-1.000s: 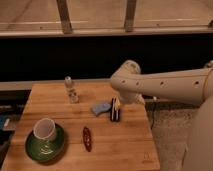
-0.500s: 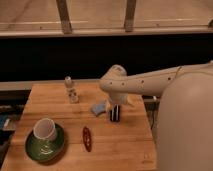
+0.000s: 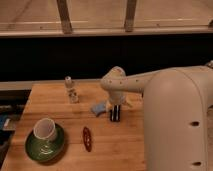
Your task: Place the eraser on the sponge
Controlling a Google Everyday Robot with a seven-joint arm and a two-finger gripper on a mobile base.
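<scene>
Gripper (image 3: 116,118): just right of sponge, open over eraser.
Eraser (image 3: 116,113): black rectangular block, white stripe, upright.
Sponge (image 3: 99,108): flat, soft, light-blue pad on wooden table (image 3: 120,147).

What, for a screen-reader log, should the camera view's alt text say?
The robot's gripper is at the black eraser, which stands beside the light blue sponge on a wooden table. Nearer the camera lie a dark red slim object and a white cup on a green plate.
</scene>
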